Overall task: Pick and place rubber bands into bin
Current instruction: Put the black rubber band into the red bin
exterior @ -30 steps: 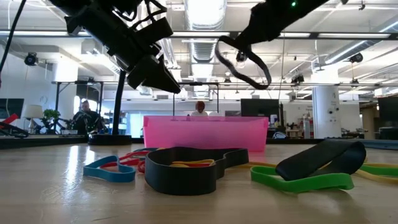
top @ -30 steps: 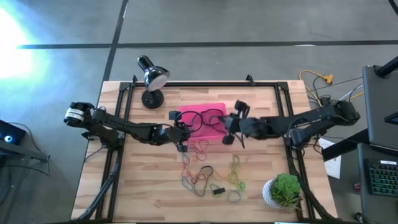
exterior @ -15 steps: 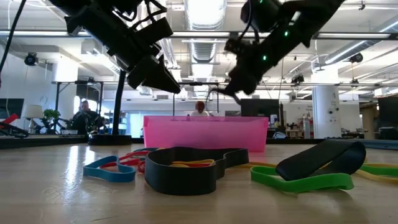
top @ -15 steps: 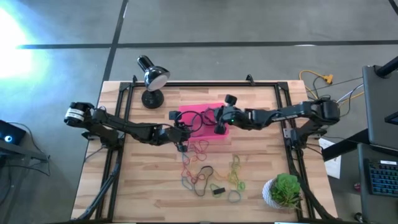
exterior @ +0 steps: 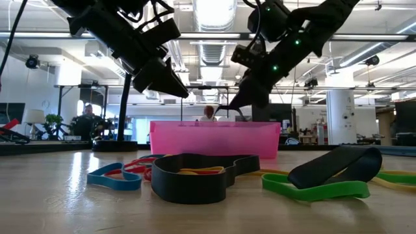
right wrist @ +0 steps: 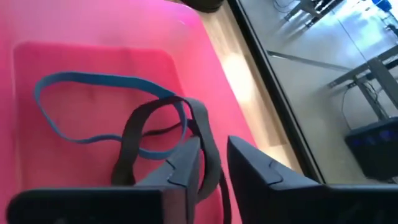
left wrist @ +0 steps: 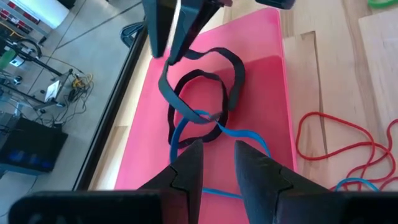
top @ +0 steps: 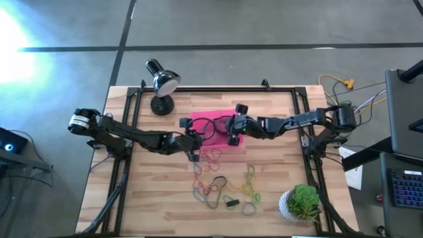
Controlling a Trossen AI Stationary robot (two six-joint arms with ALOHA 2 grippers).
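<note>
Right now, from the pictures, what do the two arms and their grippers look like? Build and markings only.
Both arms are dark, slim and jointed. The left arm has a white-banded cylinder at its outer end. The right arm shows small green lights on its wrist in the low view. The left gripper and the right gripper each have two dark, wedge-shaped fingers with angular steps. Cabling cannot be made out.

1. The left arm (top: 125, 135) reaches in from the 9 o'clock edge of the bench, stretched low toward the middle, wrist sloping down.
2. The left tool (top: 193, 140) sits just left of centre, its two dark fingers (left wrist: 186, 168) parted by a narrow gap, nothing seen between them.
3. The right arm (top: 297, 122) comes from the 3 o'clock side, extended long toward centre.
4. The right tool (top: 232, 125) points down, tilted; its fingers (right wrist: 186, 165) stand slightly apart with a black band in the gap.
</note>
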